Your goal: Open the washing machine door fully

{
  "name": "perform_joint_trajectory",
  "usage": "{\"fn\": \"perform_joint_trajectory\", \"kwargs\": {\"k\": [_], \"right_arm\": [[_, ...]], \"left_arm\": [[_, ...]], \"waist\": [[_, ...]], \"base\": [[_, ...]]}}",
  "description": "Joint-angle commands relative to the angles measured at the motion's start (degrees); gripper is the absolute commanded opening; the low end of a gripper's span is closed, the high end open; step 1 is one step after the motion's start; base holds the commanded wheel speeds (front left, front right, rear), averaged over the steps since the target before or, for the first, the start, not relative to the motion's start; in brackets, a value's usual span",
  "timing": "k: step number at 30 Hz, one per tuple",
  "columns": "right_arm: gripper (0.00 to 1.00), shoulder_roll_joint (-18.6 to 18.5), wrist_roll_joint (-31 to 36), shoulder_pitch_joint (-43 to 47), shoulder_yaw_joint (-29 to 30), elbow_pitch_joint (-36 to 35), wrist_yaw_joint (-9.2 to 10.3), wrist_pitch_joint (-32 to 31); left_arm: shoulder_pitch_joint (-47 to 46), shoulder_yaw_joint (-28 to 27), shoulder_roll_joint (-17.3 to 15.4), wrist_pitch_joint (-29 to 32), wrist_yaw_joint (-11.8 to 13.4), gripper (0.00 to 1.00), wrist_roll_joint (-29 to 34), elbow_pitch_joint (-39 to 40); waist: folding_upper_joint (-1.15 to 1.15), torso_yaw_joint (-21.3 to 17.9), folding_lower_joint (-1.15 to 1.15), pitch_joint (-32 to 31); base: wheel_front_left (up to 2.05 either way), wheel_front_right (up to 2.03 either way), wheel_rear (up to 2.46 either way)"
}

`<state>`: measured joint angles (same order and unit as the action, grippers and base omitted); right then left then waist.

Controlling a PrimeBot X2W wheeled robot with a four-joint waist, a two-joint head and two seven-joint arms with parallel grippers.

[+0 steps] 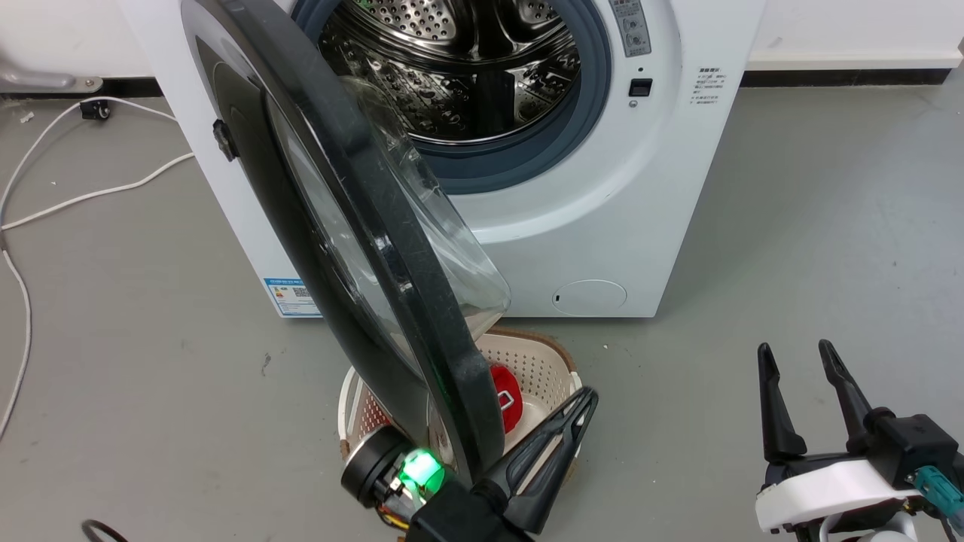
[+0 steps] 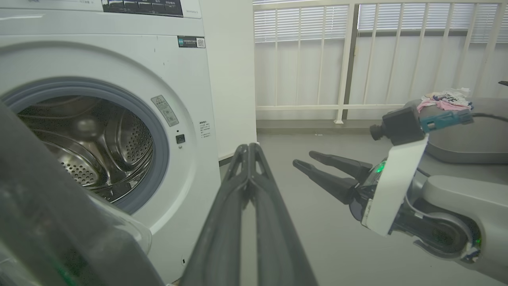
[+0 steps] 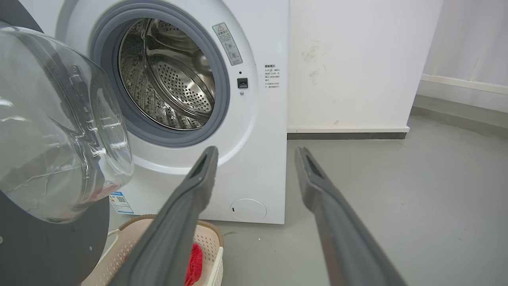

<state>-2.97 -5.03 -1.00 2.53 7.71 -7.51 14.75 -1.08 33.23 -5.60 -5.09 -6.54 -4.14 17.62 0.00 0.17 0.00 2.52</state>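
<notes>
Head view: we log the left claw [image 1: 584,403] pinched together, holding nothing. The door [image 1: 392,248] stands out from the washing machine [image 1: 663,188], just left of that claw, over a basket [image 1: 538,361]. The right claw [image 1: 796,350] is well apart, spread and empty.

Left wrist view: fingers [image 2: 238,186] meet at the tips; door [image 2: 39,198] lower left.

Right wrist view: claw [image 3: 257,153] parted; door [image 3: 59,139] far left.

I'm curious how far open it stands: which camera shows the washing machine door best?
The head view: the washing machine door shows almost whole, glass bowl included, standing well out from the machine. The right wrist view catches mainly its glass bowl; the left wrist view a blurred edge.
</notes>
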Motion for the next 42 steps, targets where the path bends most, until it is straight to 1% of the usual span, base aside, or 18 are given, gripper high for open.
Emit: {"fn": "perform_joint_trajectory", "kwargs": {"k": [1, 5, 8, 19, 24, 35, 42], "right_arm": [[1.0, 0.19, -0.2, 0.11, -0.1, 0.17, 0.04, -0.03], [1.0, 0.18, -0.29, 0.26, 0.14, 0.15, 0.04, -0.04], [1.0, 0.18, -0.4, 0.23, 0.08, 0.28, 0.04, -0.06], [1.0, 0.18, -0.8, -0.63, -0.66, 0.85, 0.04, -0.1], [1.0, 0.18, -0.88, -1.19, -1.25, 1.15, 0.04, -0.02], [1.0, 0.18, 0.14, -1.75, -1.64, 1.38, 0.04, 0.06], [1.0, 0.19, 0.35, -1.85, -1.75, 1.43, 0.04, 0.17]], "left_arm": [[1.06, 0.07, -0.4, 0.57, 0.21, 0.0, -0.53, -0.81], [2.35, 0.2, -0.41, 1.28, 0.48, 0.0, -1.65, -3.59], [1.78, 0.31, -0.15, 0.63, 0.69, 0.0, -1.88, -5.91], [-1.6, -1.09, 1.28, -4.18, 3.18, 0.0, -2.71, -13.8], [-3.63, -1.9, 1.74, -5.98, 4.1, 0.0, -4.12, -17.06], [-7.05, -4.14, 1.9, -8.37, 6.76, 0.0, -6.0, -20.95], [-5.89, -4.81, 1.07, -8.83, 7.97, 0.0, -6.02, -21.57]], "waist": [[0.0, 0.01, 0.0, -0.03], [0.0, 0.22, 0.0, 0.12], [0.0, 0.26, 0.0, 0.25], [0.0, -0.68, 0.0, 1.38], [0.0, -1.06, 0.0, 1.79], [0.0, -1.36, 0.0, 2.38], [0.0, -1.21, 0.0, 2.32]], "base": [[0.0, 0.0, 0.0], [0.0, 0.0, 0.0], [0.0, 0.0, 0.0], [0.0, 0.0, 0.0], [0.0, 0.0, 0.0], [0.0, 0.0, 0.0], [0.0, 0.0, 0.0]]}}
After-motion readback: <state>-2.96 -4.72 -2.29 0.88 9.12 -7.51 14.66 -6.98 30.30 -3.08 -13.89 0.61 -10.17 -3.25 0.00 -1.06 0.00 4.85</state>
